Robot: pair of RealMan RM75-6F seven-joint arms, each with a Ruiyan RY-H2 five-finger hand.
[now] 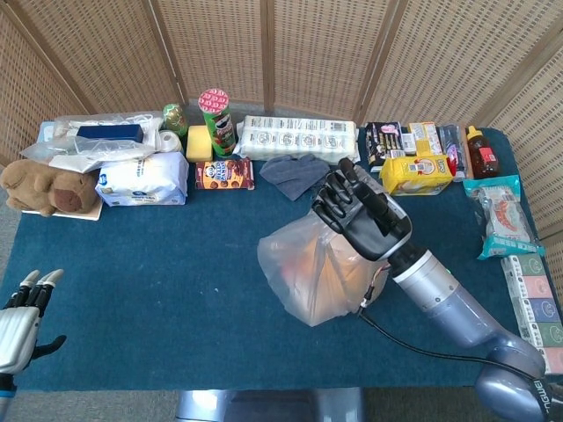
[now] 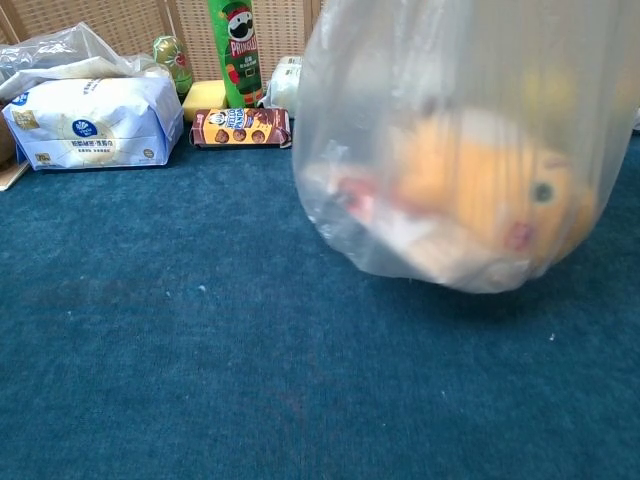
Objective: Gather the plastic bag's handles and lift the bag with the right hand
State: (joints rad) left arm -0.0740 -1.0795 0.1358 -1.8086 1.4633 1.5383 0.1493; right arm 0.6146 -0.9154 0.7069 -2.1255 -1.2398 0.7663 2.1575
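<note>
A clear plastic bag (image 1: 310, 268) with orange and red items inside hangs above the blue table (image 1: 167, 264), off the cloth. My right hand (image 1: 361, 215) grips its gathered handles from above, fingers curled around them. In the chest view the bag (image 2: 470, 170) fills the upper right and floats over its own shadow; the hand is out of that frame. My left hand (image 1: 19, 321) is at the lower left corner over the table, fingers apart and empty.
Along the back stand a Pringles can (image 1: 216, 121), a chocolate box (image 1: 224, 174), a white tissue pack (image 1: 143, 179), a grey cloth (image 1: 295, 171), a yellow packet (image 1: 416, 174) and a teddy bear (image 1: 48, 187). More packets (image 1: 504, 220) line the right edge.
</note>
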